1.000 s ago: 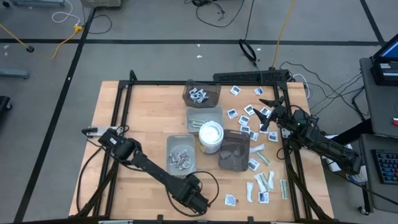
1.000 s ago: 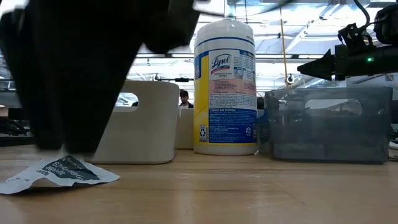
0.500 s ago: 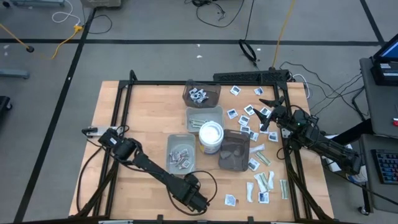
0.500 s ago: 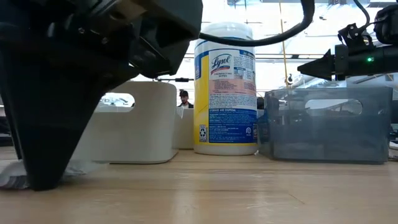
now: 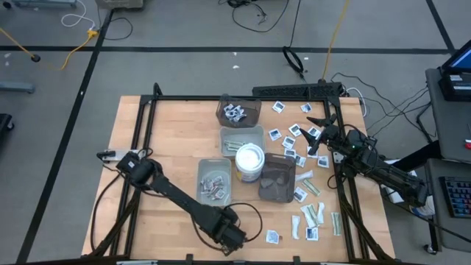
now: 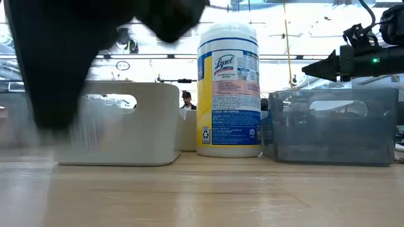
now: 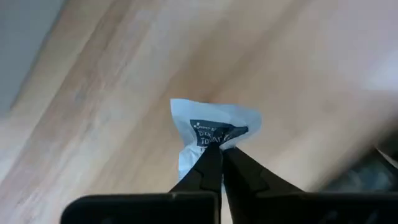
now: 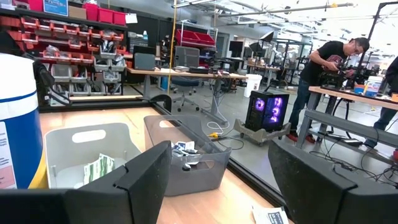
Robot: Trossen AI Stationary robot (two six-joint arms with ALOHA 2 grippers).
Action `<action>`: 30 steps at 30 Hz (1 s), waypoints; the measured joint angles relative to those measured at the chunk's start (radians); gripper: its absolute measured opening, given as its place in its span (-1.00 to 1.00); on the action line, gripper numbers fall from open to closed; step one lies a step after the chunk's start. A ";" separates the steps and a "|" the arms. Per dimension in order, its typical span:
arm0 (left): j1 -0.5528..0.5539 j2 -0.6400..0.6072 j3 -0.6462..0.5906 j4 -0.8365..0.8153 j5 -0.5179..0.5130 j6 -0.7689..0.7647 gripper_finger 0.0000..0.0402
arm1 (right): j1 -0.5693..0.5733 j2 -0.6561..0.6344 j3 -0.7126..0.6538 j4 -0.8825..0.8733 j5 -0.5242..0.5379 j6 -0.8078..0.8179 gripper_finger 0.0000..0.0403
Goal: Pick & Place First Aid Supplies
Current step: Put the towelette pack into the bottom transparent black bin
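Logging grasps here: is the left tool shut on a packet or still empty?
Shut on a packet. In the left wrist view the left tool has its fingertips pinched together on a crumpled white packet above the table.

Four trays (image 5: 241,138) cluster mid-table around a tub (image 5: 249,160). Loose packets (image 5: 305,221) lie scattered to their right. The left pincer (image 5: 237,243) sits at the near edge.

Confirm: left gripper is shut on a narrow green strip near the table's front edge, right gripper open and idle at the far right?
Not quite. The left wrist view shows the left gripper shut on a square white packet with dark print, not a green strip. The right gripper is open and idle.
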 joint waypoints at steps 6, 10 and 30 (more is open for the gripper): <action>0.015 -0.121 0.002 0.039 0.068 0.188 -0.98 | 0.000 0.000 0.000 0.000 0.000 -0.006 0.31; 0.041 -0.222 0.002 0.031 0.121 0.288 -0.99 | -0.001 0.000 0.000 0.016 0.022 -0.166 0.31; 0.190 -0.429 0.003 0.408 -0.135 0.980 -1.00 | 0.000 0.028 0.000 0.086 -0.058 0.602 0.31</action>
